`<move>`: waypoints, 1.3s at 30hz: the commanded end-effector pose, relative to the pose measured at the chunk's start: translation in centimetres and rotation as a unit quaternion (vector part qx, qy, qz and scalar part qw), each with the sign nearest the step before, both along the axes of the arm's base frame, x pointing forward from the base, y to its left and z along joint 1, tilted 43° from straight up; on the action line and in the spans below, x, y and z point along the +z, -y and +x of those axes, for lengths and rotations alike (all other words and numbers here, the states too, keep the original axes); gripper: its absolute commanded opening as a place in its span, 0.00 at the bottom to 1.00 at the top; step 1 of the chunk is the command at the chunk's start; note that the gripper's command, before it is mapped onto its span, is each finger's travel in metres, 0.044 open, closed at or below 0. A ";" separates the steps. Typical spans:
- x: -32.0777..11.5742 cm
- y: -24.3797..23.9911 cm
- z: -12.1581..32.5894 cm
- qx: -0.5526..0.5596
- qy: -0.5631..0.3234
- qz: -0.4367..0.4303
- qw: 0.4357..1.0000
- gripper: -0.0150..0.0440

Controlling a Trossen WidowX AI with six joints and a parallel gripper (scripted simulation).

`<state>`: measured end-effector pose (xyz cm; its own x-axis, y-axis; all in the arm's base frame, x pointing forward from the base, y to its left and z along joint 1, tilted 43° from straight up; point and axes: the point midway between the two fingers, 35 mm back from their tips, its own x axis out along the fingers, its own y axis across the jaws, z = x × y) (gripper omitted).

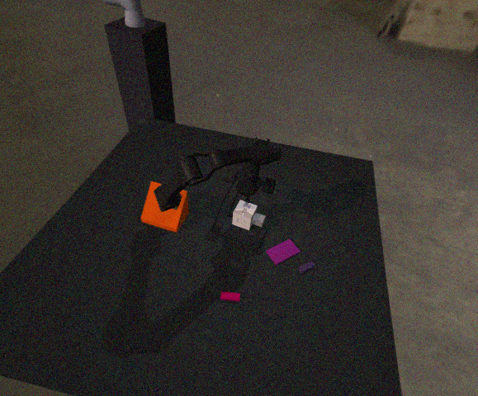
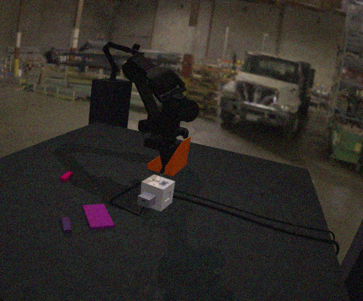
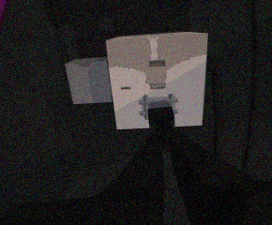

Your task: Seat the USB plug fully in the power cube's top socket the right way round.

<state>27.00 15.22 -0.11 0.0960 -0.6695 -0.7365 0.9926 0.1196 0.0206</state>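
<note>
The white power cube [image 1: 241,220] [image 2: 155,191] [image 3: 188,98] stands upright on the dark table, with a grey block [image 1: 258,219] [image 2: 145,200] [image 3: 82,83] at one side. My gripper [image 1: 247,197] [image 2: 162,170] [image 3: 164,137] points down over the cube's top and is shut on the small dark USB plug [image 3: 161,116]. In the wrist view the plug lies in front of a grey, bracket-like fitting [image 3: 159,99] near one edge of the top. In the exterior view the fingertips are just above the cube. The plug's lower end and its way round are hidden.
An orange angular block [image 1: 159,218] [image 2: 179,158] stands behind the cube, near the arm. A magenta slab [image 1: 282,251] [image 2: 98,216], a purple piece [image 1: 306,266] [image 2: 66,224] and a pink block [image 1: 230,296] [image 2: 66,175] lie around it. A black cable [image 2: 223,211] runs from the cube to the table edge.
</note>
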 end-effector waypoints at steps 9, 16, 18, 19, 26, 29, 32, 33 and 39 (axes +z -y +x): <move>0.0 0.0 0.0 -0.010 0.008 0.001 1.000 0.25; -0.1 0.0 0.0 -0.008 0.007 0.003 1.000 0.25; -0.1 0.0 0.0 -0.008 0.007 0.003 1.000 0.25; -0.1 0.0 0.0 -0.008 0.007 0.004 1.000 0.25; -0.2 0.1 0.0 -0.009 0.008 0.006 1.000 0.25; -0.2 0.1 0.0 -0.010 0.008 0.007 1.000 0.25; -0.3 0.1 0.0 -0.010 0.009 0.008 1.000 0.25; -0.3 0.1 0.0 -0.010 0.009 0.008 1.000 0.25; -0.3 0.1 0.0 -0.011 0.010 0.010 1.000 0.25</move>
<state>27.09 15.12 -0.46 0.0970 -0.6601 -0.7449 0.9944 0.0966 0.0438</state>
